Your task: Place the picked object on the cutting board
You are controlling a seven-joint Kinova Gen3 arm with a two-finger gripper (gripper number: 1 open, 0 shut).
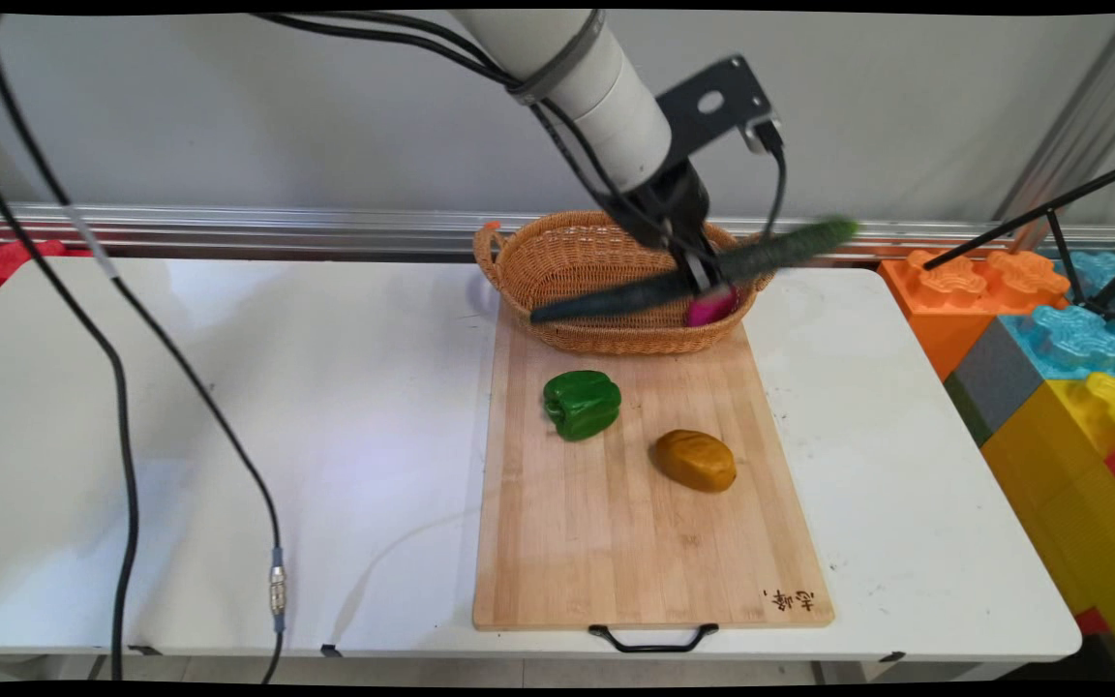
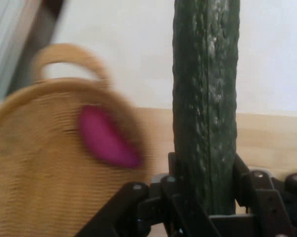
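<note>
Dark green cucumber [image 1: 703, 271] is clamped in the hand [image 1: 703, 281], held level over the wicker basket [image 1: 557, 261] at the surface's far edge. Something magenta [image 1: 712, 308] sits in the basket. Green pepper [image 1: 582, 404] and potato [image 1: 695, 460] lie on the cutting board [image 1: 616, 542].

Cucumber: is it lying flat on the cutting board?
No, the cucumber is clamped in the hand and held above the basket, clear of the cutting board.
</note>
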